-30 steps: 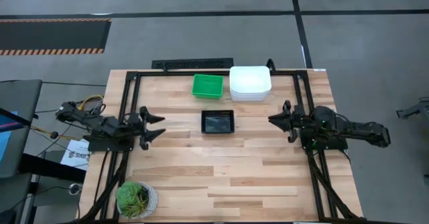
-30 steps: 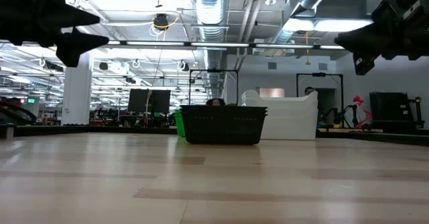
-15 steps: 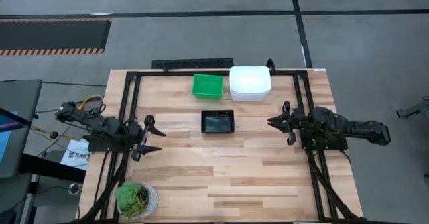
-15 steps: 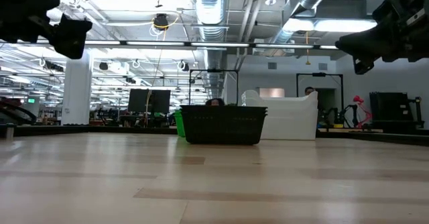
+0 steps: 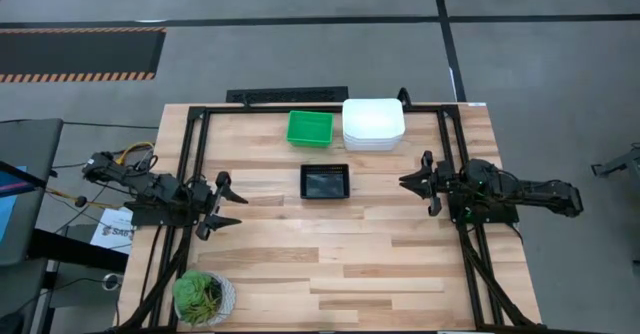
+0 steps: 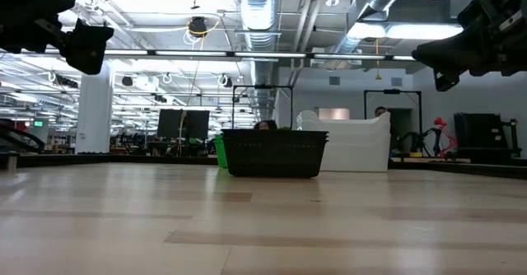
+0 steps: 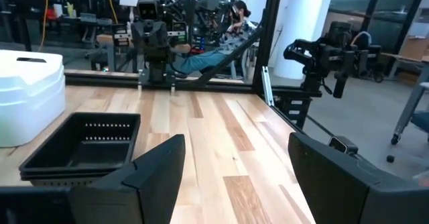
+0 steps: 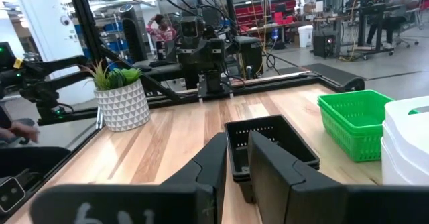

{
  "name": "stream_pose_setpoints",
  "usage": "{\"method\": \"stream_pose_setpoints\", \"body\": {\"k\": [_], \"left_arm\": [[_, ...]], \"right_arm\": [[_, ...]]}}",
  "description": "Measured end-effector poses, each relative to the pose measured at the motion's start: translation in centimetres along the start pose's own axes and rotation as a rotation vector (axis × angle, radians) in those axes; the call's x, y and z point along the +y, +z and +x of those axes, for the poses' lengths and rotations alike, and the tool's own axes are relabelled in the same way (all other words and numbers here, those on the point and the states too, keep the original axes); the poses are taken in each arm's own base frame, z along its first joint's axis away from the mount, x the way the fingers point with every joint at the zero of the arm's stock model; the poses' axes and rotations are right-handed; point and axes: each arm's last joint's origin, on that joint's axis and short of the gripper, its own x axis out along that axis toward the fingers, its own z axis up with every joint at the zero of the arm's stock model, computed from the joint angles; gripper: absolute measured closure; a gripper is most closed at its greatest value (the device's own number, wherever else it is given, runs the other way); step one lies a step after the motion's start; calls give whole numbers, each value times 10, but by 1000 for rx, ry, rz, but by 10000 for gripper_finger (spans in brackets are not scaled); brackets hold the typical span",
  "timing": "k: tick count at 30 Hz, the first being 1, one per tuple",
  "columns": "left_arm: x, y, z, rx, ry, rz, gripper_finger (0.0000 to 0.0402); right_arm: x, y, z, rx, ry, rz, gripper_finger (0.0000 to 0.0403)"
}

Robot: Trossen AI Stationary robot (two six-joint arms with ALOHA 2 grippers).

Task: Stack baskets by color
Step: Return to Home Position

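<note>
A potted plant (image 5: 204, 297) sits at the worktop's (image 5: 330, 264) 7 o'clock corner, well apart from everything else. A black frame rail (image 5: 286, 95) runs along the 12 o'clock edge. The black stack (image 5: 325, 182) of baskets stands just toward 12 o'clock from the centre. The green basket (image 5: 309, 128) is near it at 12 o'clock, and the white stack (image 5: 373, 121) is just beside the green one at 1 o'clock. Bare wood lies between the black stack and each arm. The left tool (image 5: 226, 203) hovers at 9 o'clock with fingers spread wide, holding nothing. The right tool (image 5: 404, 182) hovers at 3 o'clock with fingers drawn almost together, a slit between them, also empty.
</note>
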Motion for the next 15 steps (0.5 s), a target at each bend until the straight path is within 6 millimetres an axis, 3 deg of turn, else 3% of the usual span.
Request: {"method": "stream_pose_setpoints", "body": {"k": [15], "left_arm": [[0, 0, 0, 0, 1, 1, 145]], "right_arm": [[0, 0, 0, 1, 1, 1, 315]]}}
